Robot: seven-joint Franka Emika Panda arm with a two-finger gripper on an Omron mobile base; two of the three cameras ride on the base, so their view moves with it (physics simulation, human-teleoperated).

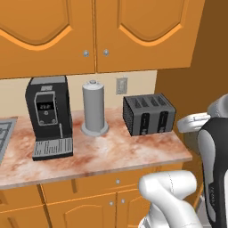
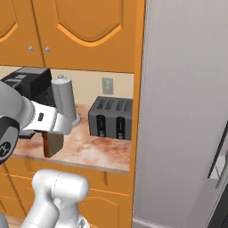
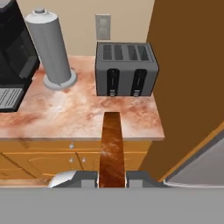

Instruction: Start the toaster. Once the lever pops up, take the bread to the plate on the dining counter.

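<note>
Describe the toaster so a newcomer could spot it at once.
Under the orange wall cabinets, follow the marbled worktop to its right end. The toaster sits there, right of the grey paper-towel cylinder: low, boxy, with top slots, unlike the taller black coffee machine.

Arm: white, with dark joints, bent at the elbow; the forearm reaches forward.
Wrist: tilted, hand pointing ahead and down.
Claw (image 3: 112,177): jaws closed on the bread (image 3: 111,148), one finger (image 3: 86,178) on each flat face.
Bread: held on edge, crust up, hanging below the hand in the right base view.
</note>
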